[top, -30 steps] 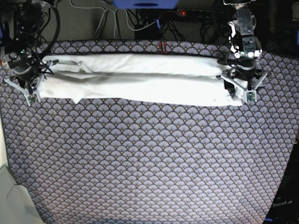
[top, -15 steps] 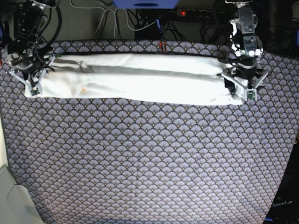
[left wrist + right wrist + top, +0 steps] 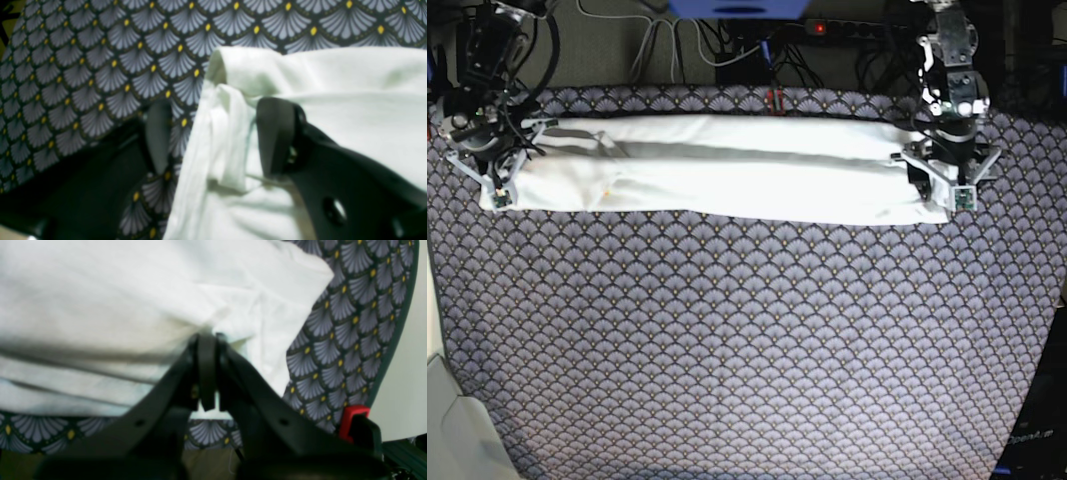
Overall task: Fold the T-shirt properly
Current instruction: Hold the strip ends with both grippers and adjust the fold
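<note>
The T-shirt [image 3: 727, 170] lies plain white side up, folded into a long narrow band across the back of the table. My right gripper [image 3: 500, 185] is at its left end in the base view. In the right wrist view that gripper [image 3: 207, 368] is shut, pinching the edge of the shirt [image 3: 116, 290]. My left gripper [image 3: 940, 188] is at the band's right end. In the left wrist view it [image 3: 217, 136] is open, and a bunched fold of the shirt [image 3: 333, 100] lies between its fingers [image 3: 277, 133].
The table carries a dark cloth with a fan-scale pattern [image 3: 747, 340]. Cables and a power strip [image 3: 847, 28] lie behind the back edge. A pale surface [image 3: 447, 410] borders the table's left front corner [image 3: 397, 323]. The cloth's edge is close to my right gripper.
My right gripper has stayed at about the same spot at the shirt's left end. My left gripper has shifted slightly toward the back at the right end.
</note>
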{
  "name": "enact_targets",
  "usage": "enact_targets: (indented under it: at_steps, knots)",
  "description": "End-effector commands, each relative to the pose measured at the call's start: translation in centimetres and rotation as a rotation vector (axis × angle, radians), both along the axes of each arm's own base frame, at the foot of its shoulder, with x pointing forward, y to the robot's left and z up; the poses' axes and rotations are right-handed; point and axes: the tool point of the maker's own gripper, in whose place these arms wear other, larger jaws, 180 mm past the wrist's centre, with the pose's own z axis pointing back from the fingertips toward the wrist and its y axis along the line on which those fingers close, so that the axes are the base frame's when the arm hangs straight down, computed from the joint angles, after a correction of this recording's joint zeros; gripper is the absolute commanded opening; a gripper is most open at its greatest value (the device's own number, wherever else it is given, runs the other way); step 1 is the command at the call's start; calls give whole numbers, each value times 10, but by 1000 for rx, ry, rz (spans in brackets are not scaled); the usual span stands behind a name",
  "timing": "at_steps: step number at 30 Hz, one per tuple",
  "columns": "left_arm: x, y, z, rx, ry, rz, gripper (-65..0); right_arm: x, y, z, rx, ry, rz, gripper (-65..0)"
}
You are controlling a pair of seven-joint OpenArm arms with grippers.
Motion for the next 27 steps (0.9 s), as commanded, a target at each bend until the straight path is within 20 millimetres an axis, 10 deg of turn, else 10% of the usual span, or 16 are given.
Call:
enact_targets:
  at_steps: [1, 22, 27]
  knots:
    - [-24, -2, -22, -14, 123, 4, -253, 8, -5, 9, -19, -31, 2, -650]
    - [-47, -4, -55, -228, 171, 94, -258, 11, -5, 11, -21, -38, 2, -650]
    - [-50, -4, -57, -235, 176, 97, -398, 11, -5, 11, -21, -38, 2, -650]
